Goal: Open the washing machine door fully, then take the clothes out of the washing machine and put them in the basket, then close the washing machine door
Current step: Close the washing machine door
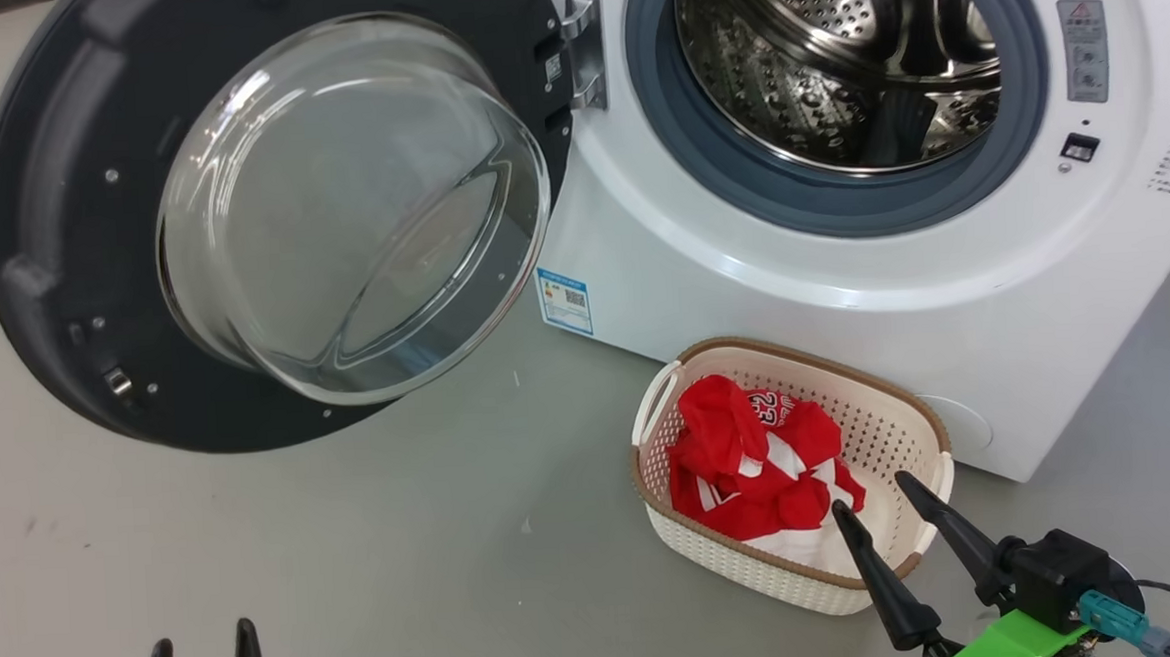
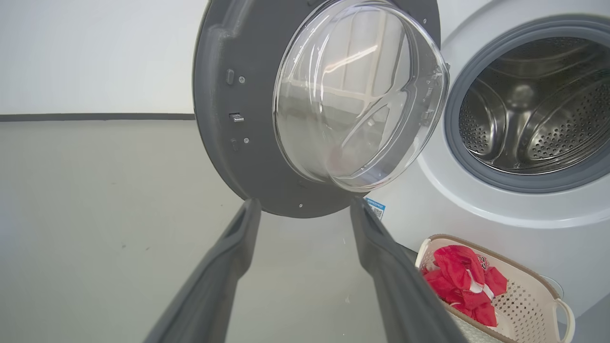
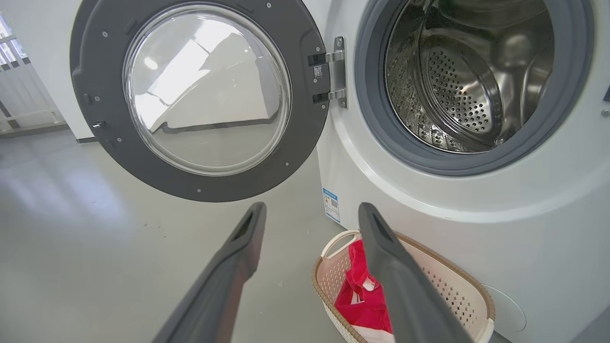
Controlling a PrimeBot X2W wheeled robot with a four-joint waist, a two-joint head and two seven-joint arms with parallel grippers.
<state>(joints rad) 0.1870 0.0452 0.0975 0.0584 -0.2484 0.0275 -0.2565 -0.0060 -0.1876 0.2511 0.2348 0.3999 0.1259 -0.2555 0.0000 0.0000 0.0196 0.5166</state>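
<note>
**Door swung wide, drum bare, red clothes in the basket**

The washing machine [image 1: 843, 285] stands on the grey floor [image 1: 357, 561], its steel perforated drum [image 1: 831, 55] showing no fabric inside the grey gasket [image 1: 738, 190]. The washing machine door [image 1: 50, 246] hangs wide open on its hinge [image 1: 585, 38] at the machine's left. Its inner face is turned toward the robot, and the clear glass bowl [image 1: 338, 201] bulges outward from it.

The basket [image 1: 757, 560] sits on the floor just beside the machine's front, below the drum opening and to the right of the small blue label [image 1: 565, 301]. The clothes [image 1: 752, 460] lie bunched inside the basket, red with white stripes, toward its left half.

The right gripper [image 1: 871, 492] is seen over the basket's near right corner in the head view. Its two fingers are spread apart and hold nothing; one fingertip lies close to the edge of the red fabric.

The left gripper [image 1: 204, 635] sits low at the lower left, well apart from the basket. Its fingers are also spread and empty, and in the left wrist view they point toward the lower rim of the door.
</note>
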